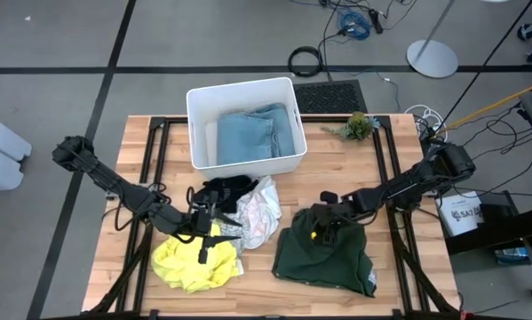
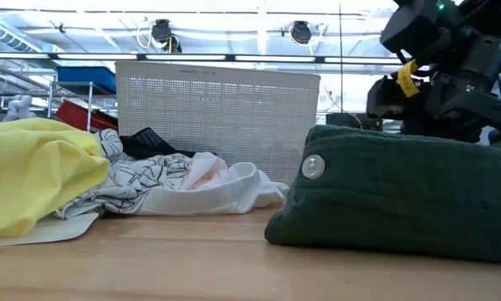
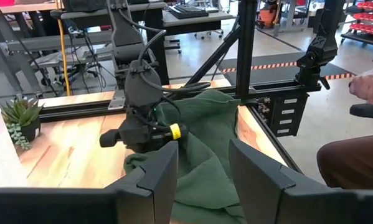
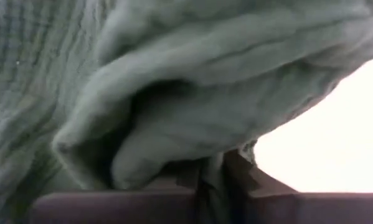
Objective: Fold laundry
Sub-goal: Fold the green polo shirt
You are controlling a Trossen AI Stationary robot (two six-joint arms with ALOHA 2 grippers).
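Right tool (image 1: 321, 222) pinches green garment (image 1: 337, 262) (unlabelled) — button showing.

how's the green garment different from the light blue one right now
The dark green garment lies on the table top, near the front edge; the light blue garment sits inside the white bin at the back. The right gripper is shut on the green one's top edge, while nothing touches the blue one. The green one is bunched and rumpled; the blue one lies flatter. Both are soft cloth.
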